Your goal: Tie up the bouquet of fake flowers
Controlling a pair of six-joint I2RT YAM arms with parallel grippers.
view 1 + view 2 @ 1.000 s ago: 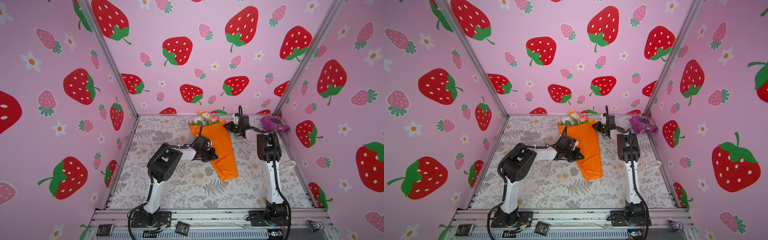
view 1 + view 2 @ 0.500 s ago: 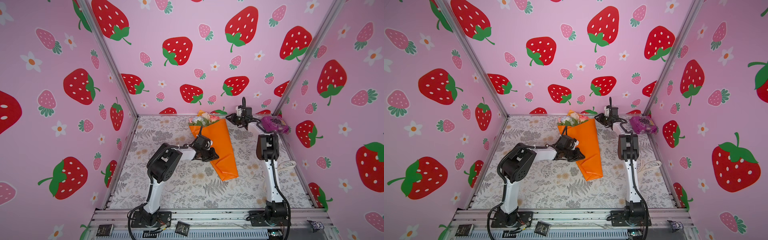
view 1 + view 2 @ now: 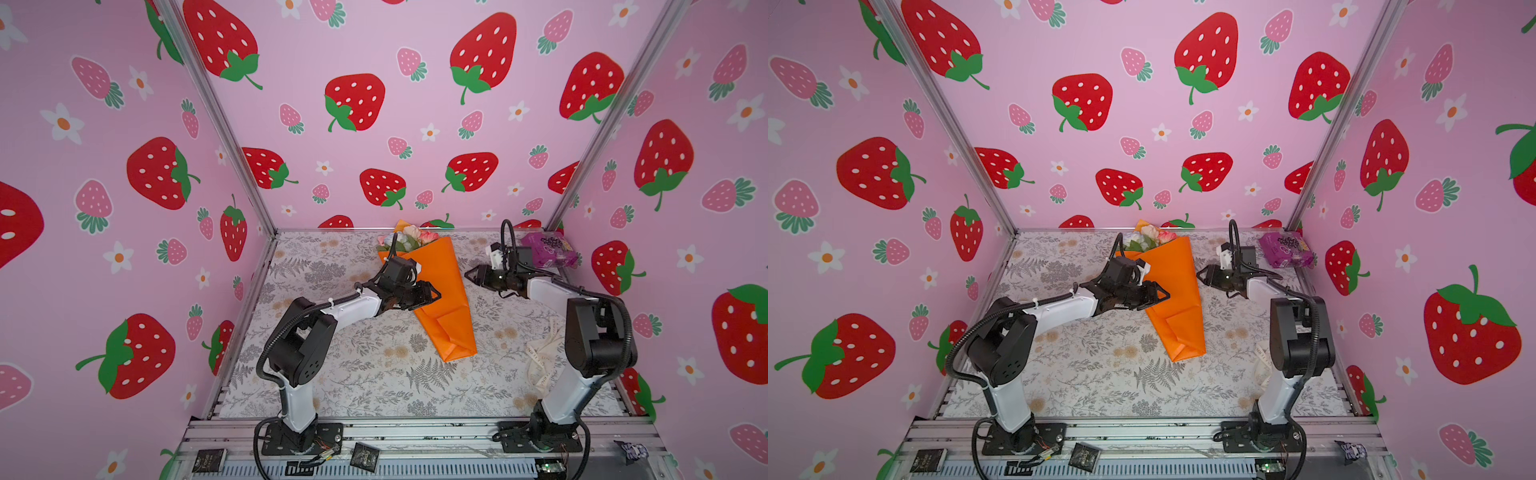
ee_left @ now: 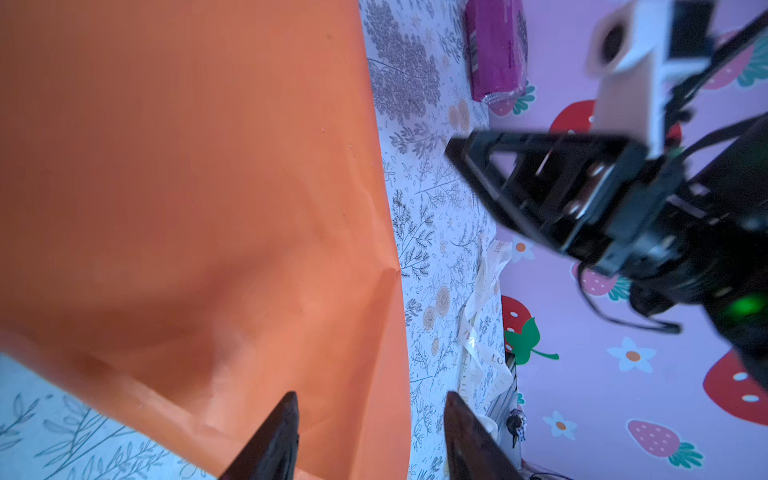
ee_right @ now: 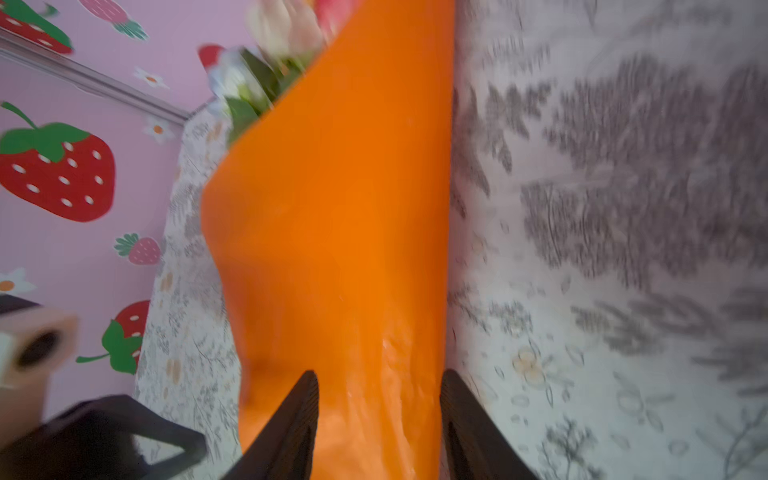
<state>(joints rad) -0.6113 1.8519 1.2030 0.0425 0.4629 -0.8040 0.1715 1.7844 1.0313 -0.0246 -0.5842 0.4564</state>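
The bouquet [image 3: 444,270] lies flat on the table [image 3: 365,365], flowers toward the back wall [image 3: 374,50], between the 2 grippers. The left gripper [image 3: 434,295] sits over the left edge of its orange paper [image 4: 187,187], jaws parted, clamping nothing. The right gripper [image 3: 469,274] points at its right side, just clear, jaws likewise apart and empty.
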